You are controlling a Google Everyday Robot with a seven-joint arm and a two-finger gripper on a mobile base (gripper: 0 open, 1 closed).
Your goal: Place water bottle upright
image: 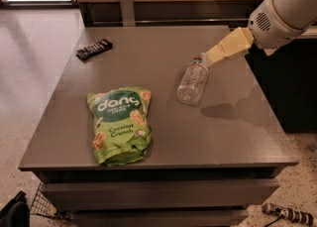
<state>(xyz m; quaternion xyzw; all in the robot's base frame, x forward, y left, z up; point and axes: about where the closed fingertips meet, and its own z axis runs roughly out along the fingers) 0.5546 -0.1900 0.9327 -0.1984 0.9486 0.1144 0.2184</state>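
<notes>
The water bottle [193, 81] is clear ribbed plastic and lies on its side on the grey table [148, 57], right of centre. Its cap end points to the back right. My gripper [212, 57], cream-coloured on a white arm, reaches in from the upper right. Its tip is right at the bottle's cap end, well above the table. Whether it touches the bottle cannot be told.
A green Dang snack bag [121, 124] lies flat at the front left of the table. A dark candy bar [94, 49] lies at the back left. A grey post [127, 5] stands behind the table. A wire basket [44, 203] sits on the floor at the lower left.
</notes>
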